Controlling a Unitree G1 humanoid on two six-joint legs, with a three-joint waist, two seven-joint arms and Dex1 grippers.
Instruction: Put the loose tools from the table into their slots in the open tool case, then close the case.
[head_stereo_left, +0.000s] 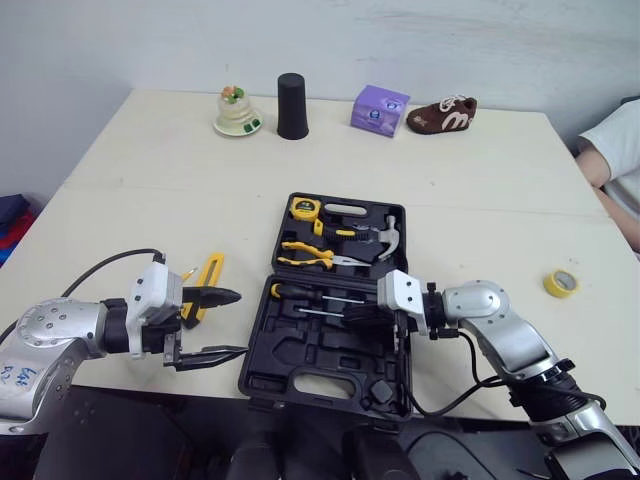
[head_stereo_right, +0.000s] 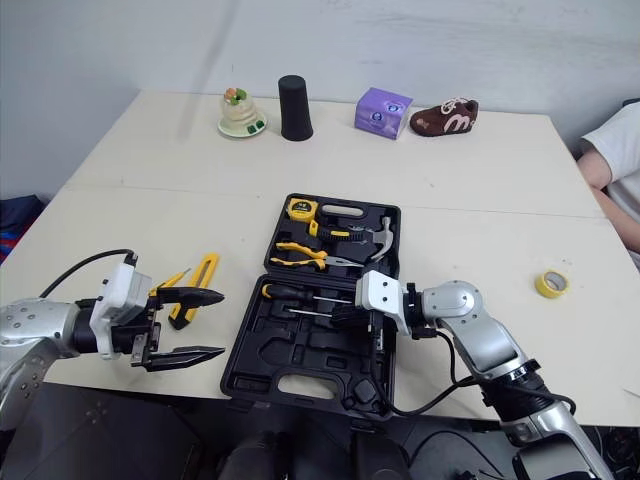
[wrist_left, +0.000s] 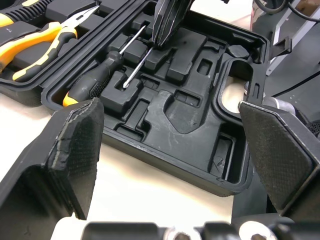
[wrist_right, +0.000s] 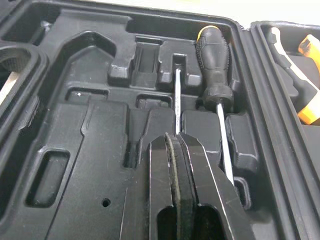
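Observation:
The black tool case (head_stereo_left: 300, 365) lies open near the table's front edge. Its far half holds a tape measure (head_stereo_left: 304, 209), yellow pliers (head_stereo_left: 305, 254) and a hammer (head_stereo_left: 388, 238). A black-handled screwdriver (wrist_right: 214, 65) rests in a slot of the near half. Beside it, my right gripper (wrist_right: 175, 137) is shut empty on top of a thin second screwdriver (wrist_right: 176, 95), whose shaft lies over a slot. My left gripper (head_stereo_left: 243, 322) hangs open just left of the case with nothing between its fingers. A yellow utility knife (head_stereo_left: 207, 279) lies loose on the table behind it.
A yellow tape roll (head_stereo_left: 561, 283) lies at the right. Along the far edge stand an ornament (head_stereo_left: 237, 112), a black cup (head_stereo_left: 292, 105), a purple box (head_stereo_left: 380, 110) and a brown shoe (head_stereo_left: 443, 115). A person's arm (head_stereo_left: 612, 150) shows at the right edge.

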